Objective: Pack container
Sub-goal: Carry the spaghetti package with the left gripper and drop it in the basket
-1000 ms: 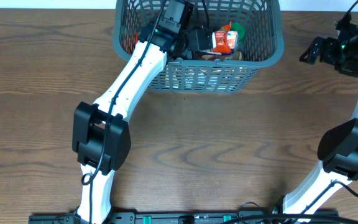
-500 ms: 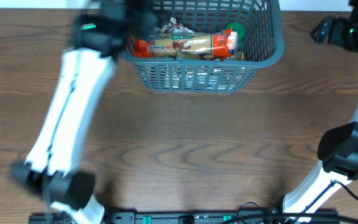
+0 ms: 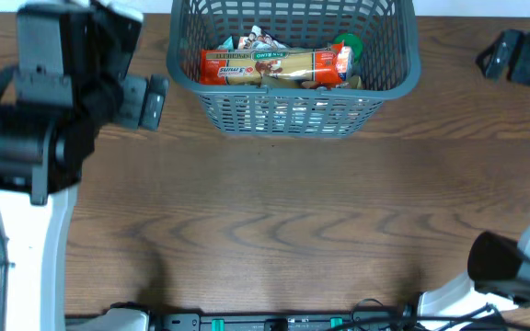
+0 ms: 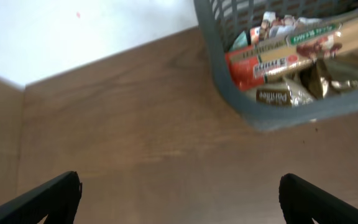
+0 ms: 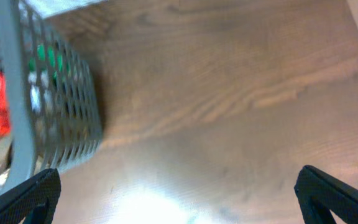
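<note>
The dark blue-grey slotted basket stands at the table's far middle. It holds a long red-and-tan food packet, a green-topped item and other wrappers. In the left wrist view the basket is at upper right with the packets showing inside. In the right wrist view its lattice wall is at left. My left gripper is open and empty over bare table left of the basket. My right gripper is open and empty to the right of the basket.
The wooden table spreads in front of the basket. A white wall or surface lies past the table's far edge. The left arm's body hangs high over the left side; the right arm is at the far right.
My left arm has pulled out of the basket and swung left and up, leaving the long packet lying across the basket. My right gripper has shifted slightly further right.
</note>
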`<action>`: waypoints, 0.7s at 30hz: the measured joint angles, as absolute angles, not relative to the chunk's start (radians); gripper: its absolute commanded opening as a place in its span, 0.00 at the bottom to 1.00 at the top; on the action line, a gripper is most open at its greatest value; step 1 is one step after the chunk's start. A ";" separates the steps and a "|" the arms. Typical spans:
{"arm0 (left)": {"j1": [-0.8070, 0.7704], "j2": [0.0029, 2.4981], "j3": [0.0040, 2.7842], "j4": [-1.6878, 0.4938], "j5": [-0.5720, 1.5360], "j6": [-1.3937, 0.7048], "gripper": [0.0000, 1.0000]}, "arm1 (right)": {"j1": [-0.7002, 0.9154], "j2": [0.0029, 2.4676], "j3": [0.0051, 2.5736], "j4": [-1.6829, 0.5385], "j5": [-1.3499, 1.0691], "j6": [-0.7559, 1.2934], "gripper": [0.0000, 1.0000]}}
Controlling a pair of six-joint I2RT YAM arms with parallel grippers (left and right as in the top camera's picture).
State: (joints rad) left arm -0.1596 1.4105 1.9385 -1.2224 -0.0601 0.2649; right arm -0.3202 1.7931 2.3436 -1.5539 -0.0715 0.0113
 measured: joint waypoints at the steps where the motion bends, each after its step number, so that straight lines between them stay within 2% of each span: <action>1: -0.160 1.386 1.906 -1.208 -0.061 0.259 0.98 | -0.320 1.778 2.344 -1.582 -0.070 0.015 0.99; 4: -0.159 1.288 1.765 -1.140 -0.066 0.248 0.98 | -0.319 1.740 2.340 -1.633 -0.063 0.020 0.99; 9: -0.159 1.110 1.500 -1.022 -0.068 0.235 0.98 | -0.281 1.632 2.208 -1.588 -0.052 0.023 0.99; 14: -0.159 0.920 1.229 -0.907 -0.068 0.235 0.98 | -0.182 1.421 1.891 -1.411 -0.044 0.028 0.99; 21: -0.159 0.672 0.958 -0.801 -0.068 0.194 0.98 | -0.043 0.989 1.325 -1.144 -0.020 0.035 0.99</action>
